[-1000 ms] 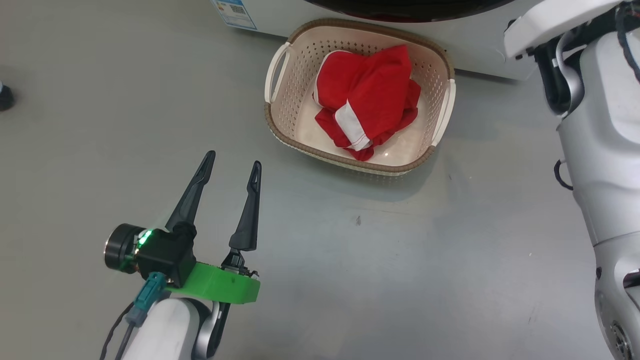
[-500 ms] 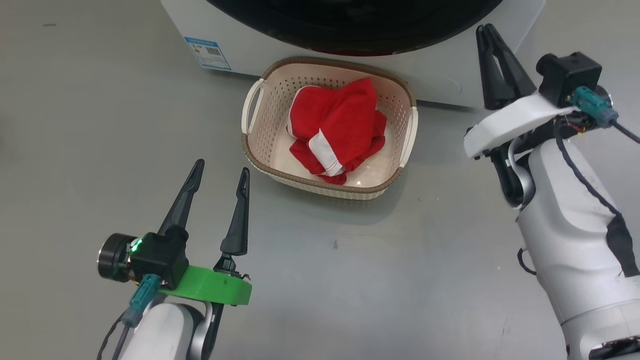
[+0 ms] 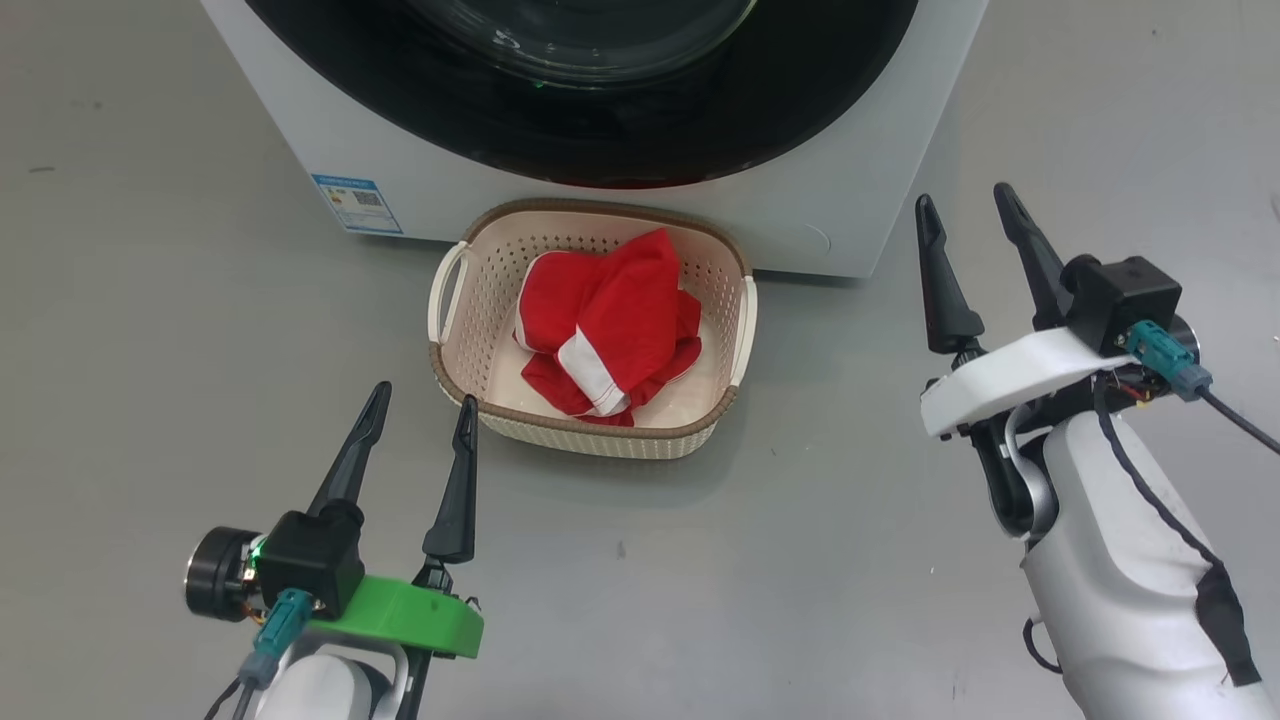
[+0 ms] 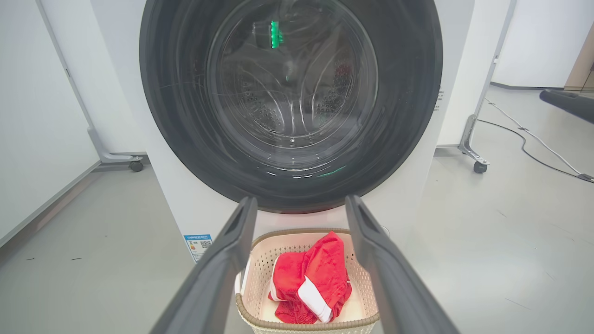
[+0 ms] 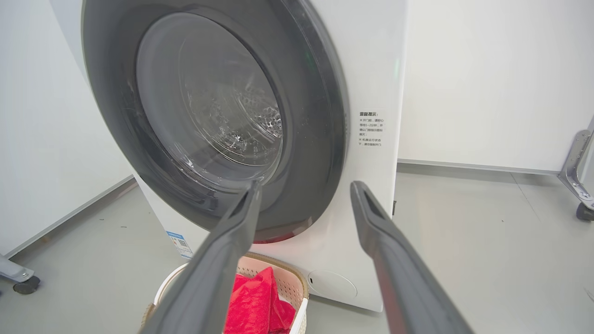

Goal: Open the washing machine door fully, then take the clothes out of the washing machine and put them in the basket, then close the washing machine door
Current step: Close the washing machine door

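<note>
Floor [image 3: 700, 560]: grey, smooth, slight sheen, few dark specks.
Partition panels [image 4: 41, 116]: white, both sides in left wrist view, grey metal legs w/ castors [image 4: 136, 165].
Cable [image 4: 533, 139]: dark, loose on floor.
Back wall [image 5: 487, 79]: white, grey skirting.
Light: even, diffuse.

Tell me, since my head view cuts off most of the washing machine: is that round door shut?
Observer: Yes. The left wrist view takes in most of the door, and it lies flat against the washing machine, shut.
Visitor: Is anything inside?
Observer: Through the glass I see the steel drum. I can make out no clothes lying in it, though reflections blur the glass.
Visitor: What's beside the machine?
Observer: A cable trails over the floor, on the right side of the left wrist view.
</note>
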Tool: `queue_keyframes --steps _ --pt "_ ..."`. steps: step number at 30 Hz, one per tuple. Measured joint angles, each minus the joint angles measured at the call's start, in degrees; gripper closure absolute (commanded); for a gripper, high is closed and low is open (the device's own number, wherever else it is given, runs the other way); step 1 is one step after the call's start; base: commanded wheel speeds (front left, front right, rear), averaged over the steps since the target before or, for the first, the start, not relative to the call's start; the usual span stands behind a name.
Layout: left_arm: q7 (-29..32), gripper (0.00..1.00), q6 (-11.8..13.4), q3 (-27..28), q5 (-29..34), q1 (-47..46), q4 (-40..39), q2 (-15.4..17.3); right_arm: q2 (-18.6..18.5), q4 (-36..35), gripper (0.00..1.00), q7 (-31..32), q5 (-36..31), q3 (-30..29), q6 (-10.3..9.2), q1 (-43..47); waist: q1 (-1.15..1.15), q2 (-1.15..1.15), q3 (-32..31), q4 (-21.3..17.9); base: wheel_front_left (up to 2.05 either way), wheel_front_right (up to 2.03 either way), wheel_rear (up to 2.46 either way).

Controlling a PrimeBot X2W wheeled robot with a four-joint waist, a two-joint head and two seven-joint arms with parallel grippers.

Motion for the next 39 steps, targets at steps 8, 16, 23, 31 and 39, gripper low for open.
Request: queue_keyframes --steps 8,16,23,31,39 --pt "0.0 0.0 0.0 0.1 0.0 2.9 1.0 0.9 0.6 -2.7 0.0 0.0 0.0 -1.4 -1.72 8.8 0.0 0.0 -3.7 -2.9 0.0 0.0 0.0" --pt "0.0 0.0 0.0 -0.3 0.0 6.1 2.0 1.2 1.4 -5.7 0.0 0.0 0.0 -1.6 -2.58 16.9 0.0 0.0 -7.2 -5.5 0.0 0.0 0.0" --pt "0.0 0.0 0.0 -0.3 -0.2 8.5 2.2 1.2 1.6 -8.2 0.0 0.0 0.0 -0.5 -3.02 22.1 0.0 0.0 -10.1 -7.4 0.0 0.0 0.0" --pt "0.0 0.0 0.0 -0.4 -0.6 11.2 2.0 1.2 1.7 -11.8 0.0 0.0 -0.6 -0.1 -4.49 27.6 0.0 0.0 -13.2 -9.5 0.0 0.0 0.0" --pt "0.3 0.0 0.2 -0.4 -0.7 12.1 1.6 1.2 2.1 -14.8 0.0 0.0 -0.6 0.0 -5.58 31.3 0.0 0.0 -14.6 -10.8 0.0 0.0 0.0"
